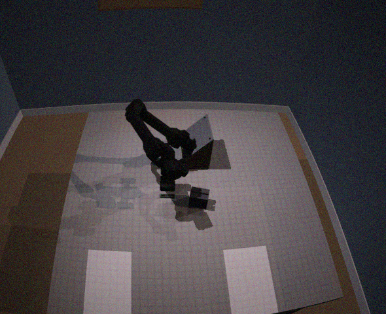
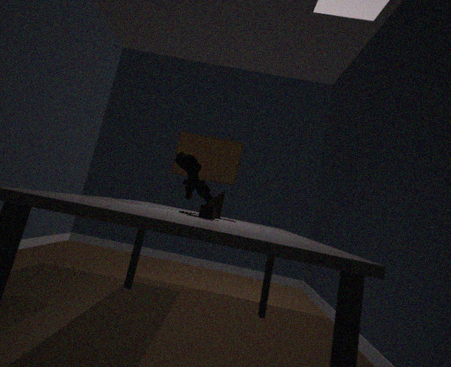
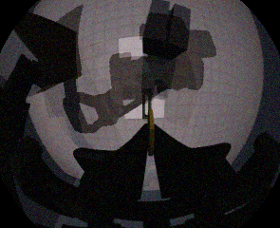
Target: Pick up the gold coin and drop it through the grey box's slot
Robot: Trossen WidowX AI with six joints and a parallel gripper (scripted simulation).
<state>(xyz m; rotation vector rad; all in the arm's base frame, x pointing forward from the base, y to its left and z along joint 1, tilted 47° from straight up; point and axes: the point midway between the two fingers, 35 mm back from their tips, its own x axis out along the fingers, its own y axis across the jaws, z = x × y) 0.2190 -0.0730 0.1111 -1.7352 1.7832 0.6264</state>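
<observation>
- Top view: the arm reaches forward over the desk, its jaws pointing down just left of the box. A small dark-green shape, most likely the holder, lies on the desk right below the jaws. The coin itself is too small and dim to pick out here.
- Exterior view: the arm shows only as a dark silhouette above the desk. Box, holder and coin cannot be told apart at this range.
- Wrist view: the jaws are pinching the coin, which shows as a thin gold line standing edge-on between the two dark fingers. The box sits ahead and slightly right, well apart from the coin. Its slot cannot be made out in the gloom.
- Risks, as I judge them: the slot is only a little wider than the coin, so a small yaw or sideways offset on arrival would land the coin on the lid.
- The grip is on a thin edge-on disc, so a bump against the lid could twist it in the jaws or knock it free.
- Releasing too high, or with the coin tilted, could make it bounce off and roll across the desk.
</observation>
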